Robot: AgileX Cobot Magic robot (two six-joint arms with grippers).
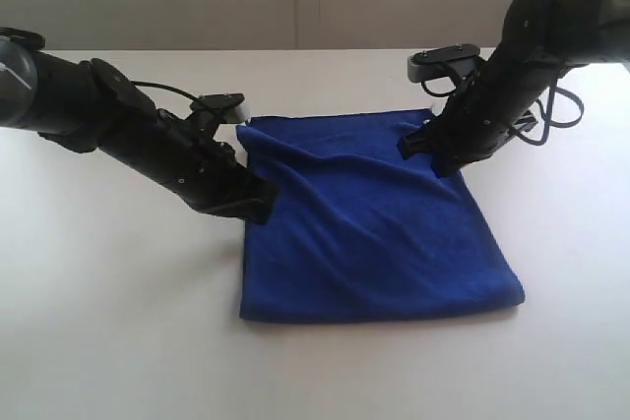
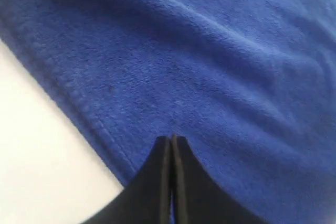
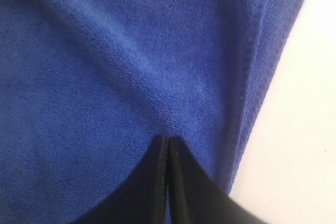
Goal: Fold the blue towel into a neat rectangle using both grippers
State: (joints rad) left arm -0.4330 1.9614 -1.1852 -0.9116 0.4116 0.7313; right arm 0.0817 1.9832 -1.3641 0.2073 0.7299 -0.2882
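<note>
The blue towel [image 1: 374, 233] lies on the white table, roughly rectangular, with creases running across its far half. My left gripper [image 1: 258, 202] is at the towel's left edge, jaws pressed together over the hem [image 2: 171, 139], with a sliver of blue cloth between them. At the far right corner my right gripper [image 1: 425, 145] is shut as well [image 3: 167, 139], and folds in the cloth radiate from it. Blue cloth covers most of both the left wrist view [image 2: 210, 66] and the right wrist view [image 3: 105, 66]. No white tag shows.
The white table [image 1: 118, 322] stretches around the towel on all sides. A pale wall stands behind its far edge. Cables [image 1: 556, 115] hang off the right arm beside the towel's far right corner.
</note>
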